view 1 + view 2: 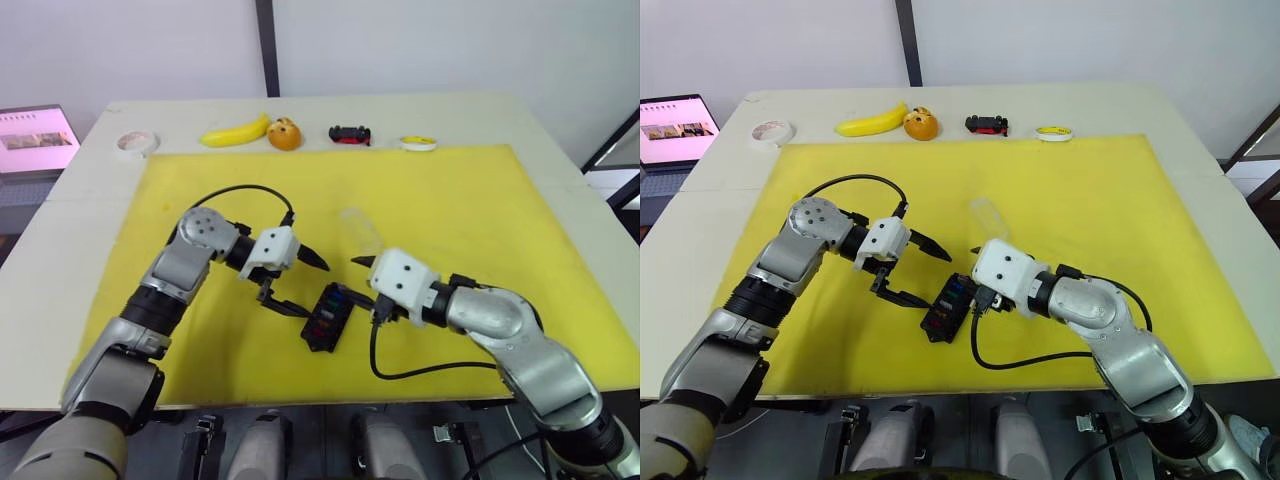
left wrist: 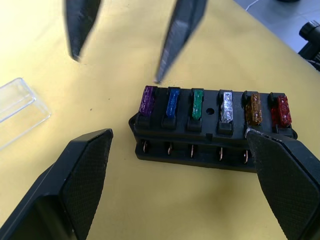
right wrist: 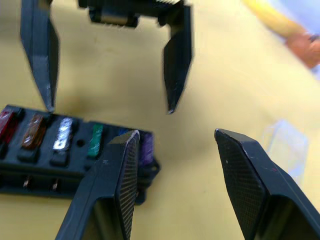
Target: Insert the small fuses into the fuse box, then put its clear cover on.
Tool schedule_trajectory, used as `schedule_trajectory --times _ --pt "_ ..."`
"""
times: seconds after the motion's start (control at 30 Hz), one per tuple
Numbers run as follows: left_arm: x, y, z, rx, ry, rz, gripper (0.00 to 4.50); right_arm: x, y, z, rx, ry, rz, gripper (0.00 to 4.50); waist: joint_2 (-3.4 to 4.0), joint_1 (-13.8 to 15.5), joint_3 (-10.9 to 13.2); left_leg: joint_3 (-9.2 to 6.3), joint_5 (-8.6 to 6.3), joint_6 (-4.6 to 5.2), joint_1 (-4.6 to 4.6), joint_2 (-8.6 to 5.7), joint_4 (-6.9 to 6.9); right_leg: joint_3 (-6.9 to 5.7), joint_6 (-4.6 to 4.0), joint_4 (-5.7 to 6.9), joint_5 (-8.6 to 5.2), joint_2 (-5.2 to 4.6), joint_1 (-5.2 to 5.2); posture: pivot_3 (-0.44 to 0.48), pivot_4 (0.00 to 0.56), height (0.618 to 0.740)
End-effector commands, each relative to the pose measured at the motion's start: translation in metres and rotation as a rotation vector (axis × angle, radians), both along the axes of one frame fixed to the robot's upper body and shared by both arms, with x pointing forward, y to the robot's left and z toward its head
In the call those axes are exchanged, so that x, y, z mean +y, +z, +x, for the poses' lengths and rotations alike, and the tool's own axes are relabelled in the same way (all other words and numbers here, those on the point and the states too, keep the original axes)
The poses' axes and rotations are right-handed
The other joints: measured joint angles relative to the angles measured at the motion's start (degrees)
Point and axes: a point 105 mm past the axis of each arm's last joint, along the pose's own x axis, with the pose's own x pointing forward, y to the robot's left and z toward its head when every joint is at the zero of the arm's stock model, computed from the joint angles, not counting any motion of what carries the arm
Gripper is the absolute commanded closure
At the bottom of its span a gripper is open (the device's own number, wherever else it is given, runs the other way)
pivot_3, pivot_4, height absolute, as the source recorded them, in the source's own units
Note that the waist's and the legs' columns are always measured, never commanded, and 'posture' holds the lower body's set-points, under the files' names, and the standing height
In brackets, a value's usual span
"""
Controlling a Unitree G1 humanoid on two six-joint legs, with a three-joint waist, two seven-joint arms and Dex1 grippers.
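Note:
The black fuse box (image 1: pixel 324 316) lies on the yellow mat (image 1: pixel 470 210) near the front, between my two grippers. Several small fuses (image 2: pixel 197 103) sit in a row in its slots: purple, blue, green, clear-grey, brown and red. The clear cover (image 1: pixel 359 231) lies on the mat just behind the box, apart from it. My left gripper (image 1: pixel 308 286) hovers at the box's left end, open and holding nothing. My right gripper (image 1: pixel 367 289) faces it from the right, also open and holding nothing. The box lies just beyond the left gripper's fingers (image 2: pixel 85 170).
Along the table's back edge lie a white tape roll (image 1: pixel 134 144), a banana (image 1: pixel 236 131), an orange (image 1: pixel 285 134), a black-and-red toy car (image 1: pixel 350 134) and a yellow tape roll (image 1: pixel 418 143). A lit screen (image 1: pixel 36 138) stands off the table's left side.

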Motion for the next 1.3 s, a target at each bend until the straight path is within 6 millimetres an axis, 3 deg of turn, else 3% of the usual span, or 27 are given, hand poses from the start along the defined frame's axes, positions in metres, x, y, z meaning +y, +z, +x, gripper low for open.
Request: schedule_trajectory --times 0.03,0.07,0.13,0.27,0.3,0.73,0.9,1.3 --pt "0.001 0.014 0.003 -0.046 -0.007 -0.018 0.0 0.007 0.019 -0.009 0.03 0.035 0.152 1.95 0.0 0.0 0.0 0.0 -0.01 0.02 0.0 0.0 0.0 0.0 0.0 0.0 0.0 0.0 0.0 0.0 0.15 0.74" --pt "0.001 0.014 0.002 -0.045 -0.008 -0.018 0.0 0.009 0.019 -0.01 0.077 0.043 0.221 1.95 0.0 -0.1 0.0 0.0 -0.02 0.03 0.0 0.02 0.01 0.0 0.0 0.0 0.0 0.0 0.01 0.0 0.15 0.74" --pt "0.0 0.014 0.002 -0.045 -0.011 -0.021 0.0 0.011 0.018 -0.01 0.165 0.049 0.341 2.48 0.0 0.0 0.0 -0.01 -0.02 0.04 0.01 0.04 0.0 0.0 0.0 0.03 0.0 0.02 0.0 0.0 0.15 0.74" --pt "0.0 0.015 0.003 -0.046 -0.013 -0.023 0.0 0.012 0.012 -0.006 0.262 0.046 0.401 4.25 0.0 0.0 0.0 0.01 -0.13 0.23 0.0 0.02 0.07 0.02 0.0 0.07 0.0 -0.04 0.0 0.0 0.15 0.74" --pt "0.0 0.015 0.003 -0.046 -0.013 -0.022 0.0 0.012 0.008 -0.004 0.277 0.04 0.392 4.44 0.0 0.0 0.0 0.01 -0.13 0.23 0.01 0.0 0.08 0.02 0.0 0.08 0.0 -0.05 0.0 0.0 0.15 0.74" --pt "-0.001 0.014 0.002 -0.044 -0.011 -0.027 0.0 0.007 -0.021 0.001 0.353 -0.021 0.29 4.44 0.0 -0.1 0.0 0.01 -0.15 0.26 0.01 -0.01 0.09 0.02 0.01 0.17 0.0 -0.04 -0.04 0.0 0.15 0.74" --pt "-0.001 0.013 0.001 -0.045 -0.009 -0.027 0.0 0.002 -0.042 0.002 0.426 -0.084 0.214 4.44 0.01 -0.1 0.0 0.01 -0.15 0.26 0.01 -0.01 0.1 0.02 0.01 0.17 0.0 -0.04 -0.03 0.0 0.15 0.74" --pt "0.0 0.013 0.0 -0.051 -0.003 -0.033 0.0 0.003 -0.036 -0.001 0.441 -0.067 0.242 4.44 0.01 0.0 0.0 0.01 -0.16 0.27 0.03 -0.01 0.1 0.02 0.01 0.17 0.0 -0.04 -0.01 0.0 0.15 0.74"
